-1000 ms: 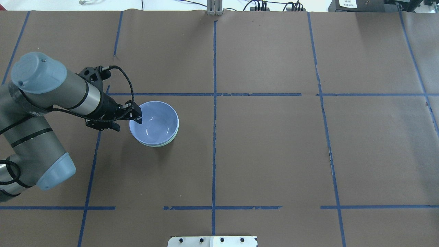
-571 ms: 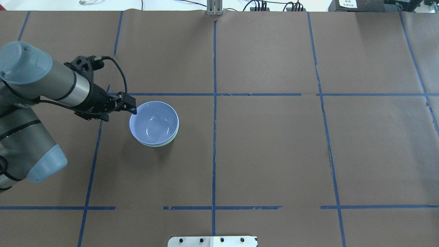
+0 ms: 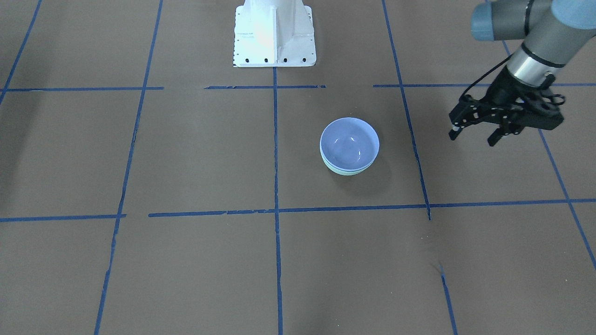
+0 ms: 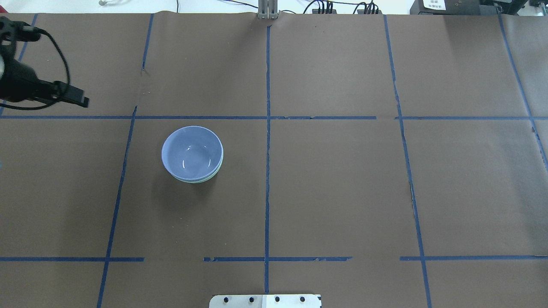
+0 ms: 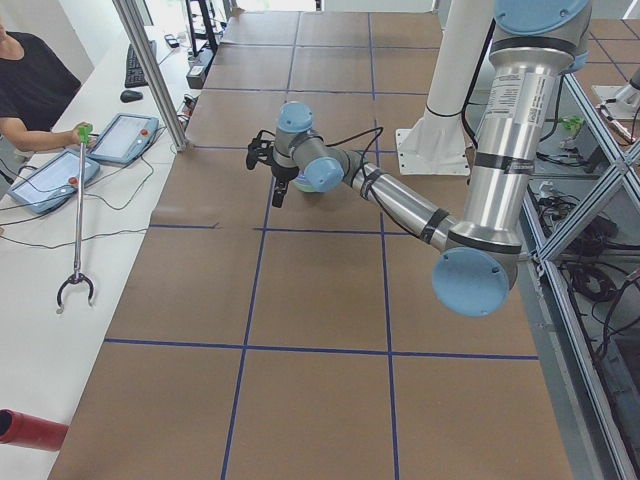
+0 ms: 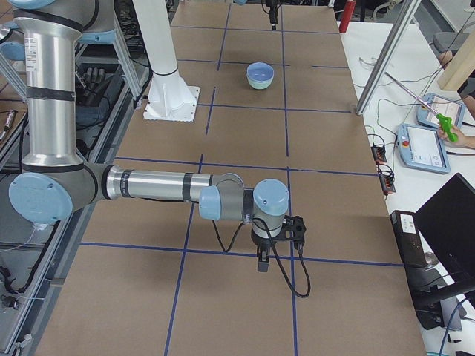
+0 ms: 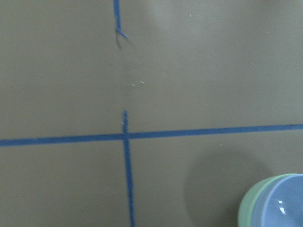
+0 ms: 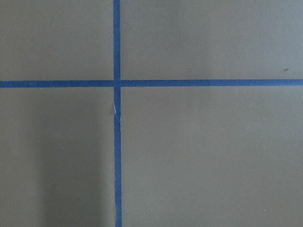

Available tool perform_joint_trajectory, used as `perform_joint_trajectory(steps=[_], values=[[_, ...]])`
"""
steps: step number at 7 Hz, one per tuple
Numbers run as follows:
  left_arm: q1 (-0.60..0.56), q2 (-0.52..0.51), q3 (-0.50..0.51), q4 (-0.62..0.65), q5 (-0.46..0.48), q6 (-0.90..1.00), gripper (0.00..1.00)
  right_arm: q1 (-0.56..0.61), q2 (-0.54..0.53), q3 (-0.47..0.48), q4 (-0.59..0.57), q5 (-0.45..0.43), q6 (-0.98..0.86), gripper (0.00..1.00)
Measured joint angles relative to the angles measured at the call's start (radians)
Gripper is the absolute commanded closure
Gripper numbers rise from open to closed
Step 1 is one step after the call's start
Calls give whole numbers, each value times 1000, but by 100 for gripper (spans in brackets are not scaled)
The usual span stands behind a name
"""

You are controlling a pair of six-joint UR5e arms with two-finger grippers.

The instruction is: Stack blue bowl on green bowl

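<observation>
Blue bowl sits nested in the green bowl, well apart to the right of the left gripper, which is spread and empty.

Blue bowl & green bowl: glossy, smooth. Tbl cover: matt brown paper w/ tape lines.

Brown table cover filled the view. Two blue tape strips met at a crossing. A small dark speck lay well to the right of the crossing, just above the horizontal strip. Below and left of the crossing the cover looked darker.
</observation>
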State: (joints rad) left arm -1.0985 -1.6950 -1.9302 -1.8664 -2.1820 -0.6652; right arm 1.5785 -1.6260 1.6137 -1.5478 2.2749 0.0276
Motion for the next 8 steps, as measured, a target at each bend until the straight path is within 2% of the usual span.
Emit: perform_joint_trajectory(steps=[3, 5, 8], values=[[-285, 28, 126, 175, -59, 512, 0, 0, 0, 0, 0, 0, 1, 0], [-423, 67, 252, 209, -62, 745, 0, 0, 0, 0, 0, 0, 1, 0], [-479, 165, 309, 212, -110, 836, 0, 0, 0, 0, 0, 0, 0, 0]])
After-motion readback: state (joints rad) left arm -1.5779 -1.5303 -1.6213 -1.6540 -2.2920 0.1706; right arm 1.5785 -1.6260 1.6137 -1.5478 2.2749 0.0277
